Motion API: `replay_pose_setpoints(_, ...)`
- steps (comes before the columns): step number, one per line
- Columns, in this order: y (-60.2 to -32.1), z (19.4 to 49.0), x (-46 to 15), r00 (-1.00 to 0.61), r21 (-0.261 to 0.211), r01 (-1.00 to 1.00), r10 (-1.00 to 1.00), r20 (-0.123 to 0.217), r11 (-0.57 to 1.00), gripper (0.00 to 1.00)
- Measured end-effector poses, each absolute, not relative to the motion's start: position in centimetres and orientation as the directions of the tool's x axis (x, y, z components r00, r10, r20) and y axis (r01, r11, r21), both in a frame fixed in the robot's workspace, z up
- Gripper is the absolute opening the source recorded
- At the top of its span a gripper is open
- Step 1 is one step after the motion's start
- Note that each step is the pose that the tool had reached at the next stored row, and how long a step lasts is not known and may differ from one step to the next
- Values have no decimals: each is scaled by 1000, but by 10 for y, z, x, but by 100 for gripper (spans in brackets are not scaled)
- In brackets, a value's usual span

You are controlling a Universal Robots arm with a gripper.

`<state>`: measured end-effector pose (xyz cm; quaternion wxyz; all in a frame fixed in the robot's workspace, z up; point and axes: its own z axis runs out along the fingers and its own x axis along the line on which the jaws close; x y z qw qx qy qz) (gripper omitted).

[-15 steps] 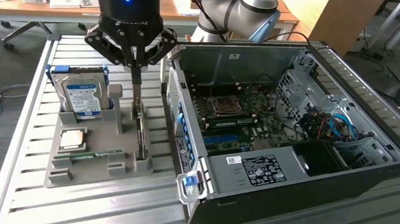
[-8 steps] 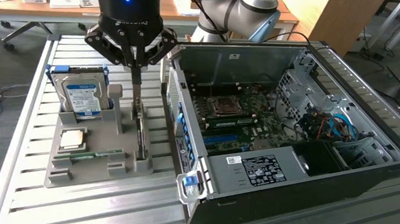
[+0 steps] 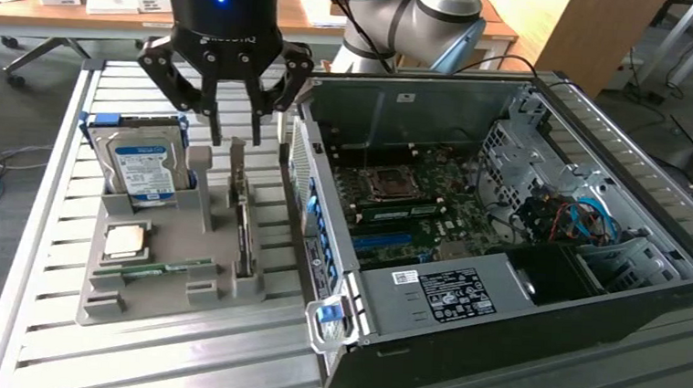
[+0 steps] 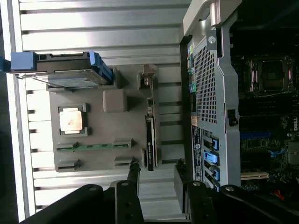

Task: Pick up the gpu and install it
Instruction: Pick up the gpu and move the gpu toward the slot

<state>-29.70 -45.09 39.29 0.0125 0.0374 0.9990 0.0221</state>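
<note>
Spread fingers [image 4: 133, 178] hover above the gpu [image 4: 150, 135], edge-on in its grey holder [image 4: 96, 154]; straddling the thin card squarely looks key.

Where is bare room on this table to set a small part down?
Bare slats of the table lie in front of the grey tray and beside it on the exterior view's left. The gap between tray and computer case is narrow.

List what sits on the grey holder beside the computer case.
An upright hard drive, a flat processor, a green memory stick, and the gpu on edge. Slots in the holder hide the drive's and gpu's lower edges.
</note>
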Motion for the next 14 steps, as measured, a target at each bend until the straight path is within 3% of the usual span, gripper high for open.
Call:
replay_pose_setpoints(3, -451, 393, -297, -997, 45, 74, 75, -23, 996, 53)
replay_pose_setpoints(14, -451, 387, -297, -997, 45, 74, 75, -23, 996, 53)
